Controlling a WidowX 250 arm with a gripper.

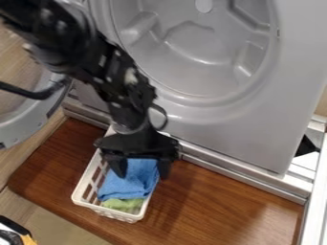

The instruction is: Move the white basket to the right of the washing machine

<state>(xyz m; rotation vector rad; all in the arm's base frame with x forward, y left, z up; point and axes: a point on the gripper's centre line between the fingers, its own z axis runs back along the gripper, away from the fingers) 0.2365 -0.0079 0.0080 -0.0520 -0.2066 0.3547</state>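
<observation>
The black gripper (142, 174) hangs over the upper half of the white basket (108, 212), its two fingers open and spread toward the basket's long sides. Between and below the fingers lies a blue cloth (129, 184) in the basket, with a green cloth (125, 204) at the near end. The basket stands tilted in plan on the brown wooden board, in front of the left part of the grey washing machine (271, 129). The gripper hides the basket's far end, and I cannot tell whether the fingers touch the basket.
A round door (24, 128) stands swung out on the left. The wooden board (220, 206) extends right of the basket, along the machine's base ledge. A white frame edge (316, 191) bounds the right side. A black, white and orange object (13, 234) sits at the lower left corner.
</observation>
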